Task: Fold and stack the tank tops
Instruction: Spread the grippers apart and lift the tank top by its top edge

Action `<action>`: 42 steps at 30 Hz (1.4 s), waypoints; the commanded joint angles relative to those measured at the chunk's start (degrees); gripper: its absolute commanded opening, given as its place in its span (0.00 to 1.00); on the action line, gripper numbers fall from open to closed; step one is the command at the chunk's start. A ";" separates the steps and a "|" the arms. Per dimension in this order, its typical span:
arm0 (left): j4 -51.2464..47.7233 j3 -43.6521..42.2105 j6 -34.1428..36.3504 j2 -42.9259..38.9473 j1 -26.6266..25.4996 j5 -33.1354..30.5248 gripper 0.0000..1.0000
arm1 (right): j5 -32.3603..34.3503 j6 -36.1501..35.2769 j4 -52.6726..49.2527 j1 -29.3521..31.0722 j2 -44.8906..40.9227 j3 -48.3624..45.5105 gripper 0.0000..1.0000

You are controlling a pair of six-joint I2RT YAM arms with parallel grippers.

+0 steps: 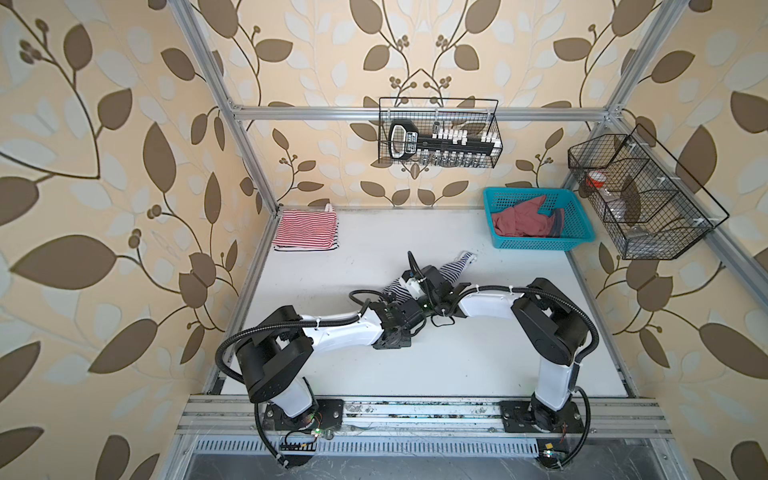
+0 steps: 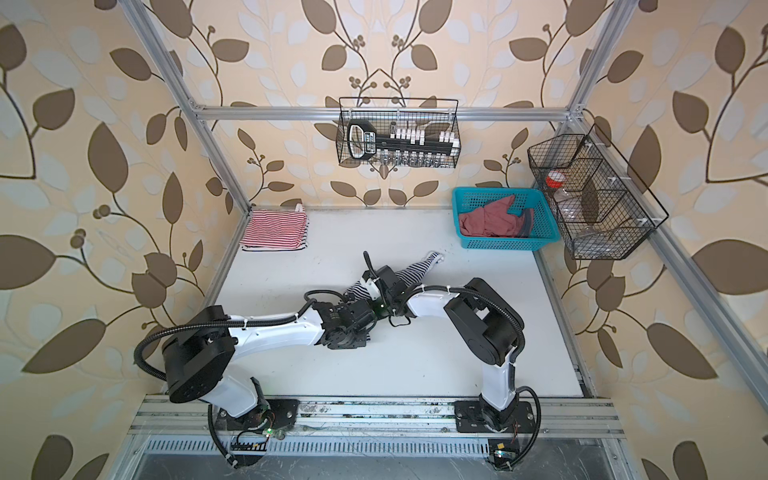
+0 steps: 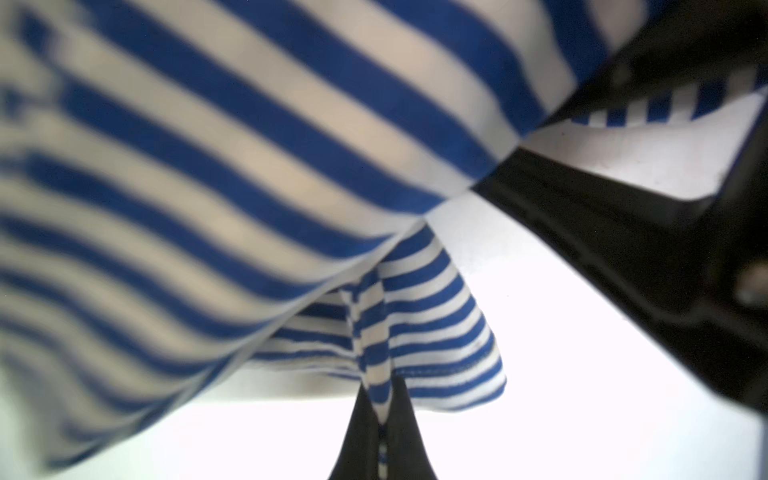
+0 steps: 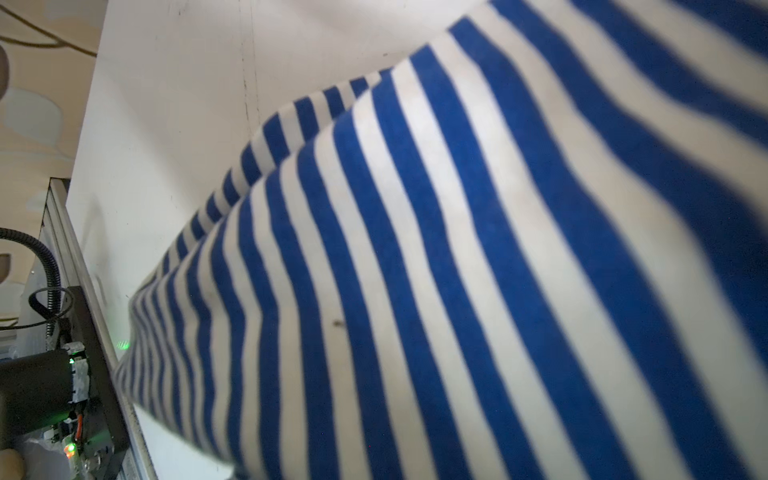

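I am reaching both my arms in over the white table [image 1: 374,365]. They are meeting well short of the turquoise basket [image 1: 536,245], on its near side and off toward its left in both top views.

My left gripper [image 3: 382,449] is pinching a fold of the navy-and-white striped tank top [image 3: 208,166]. In the left wrist view its two dark fingers [image 3: 357,451] are standing closed on a thin ridge of striped cloth. The rest of the shirt is rising away from that pinch, clear of the table there.

My right gripper [image 1: 417,282] is sitting just beside the left one, a little closer to the basket, and it is fully closed. The striped cloth is draping right across the right wrist view and hiding the fingertips, so I cannot tell whether it is gripping any cloth.

The free end of that tank top is trailing across the table toward the basket. It is ending near the basket's front left corner, apart from it.

Inside the basket the dusty red tank top [image 1: 521,224] is lying crumpled, with dark trim showing. Far to the basket's left, at about the same depth, the red-and-white striped tank top [image 1: 305,230] is lying folded in the table's back corner.
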 commanded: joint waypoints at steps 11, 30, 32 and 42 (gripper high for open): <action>-21.10 10.34 10.75 -19.33 0.73 -17.06 0.00 | 5.54 -6.39 -12.14 -6.75 -21.36 2.31 0.00; -21.54 24.71 33.49 -24.04 3.81 -28.28 0.00 | 5.58 -13.94 -39.23 -14.01 -44.87 7.00 0.00; -19.21 27.41 37.61 -22.75 3.81 -28.71 0.00 | 6.65 -14.33 -40.23 -14.01 -46.10 8.77 0.00; -0.68 46.72 63.00 -12.51 7.29 -29.91 0.00 | 7.74 -17.60 -38.36 -22.10 -37.60 28.41 0.00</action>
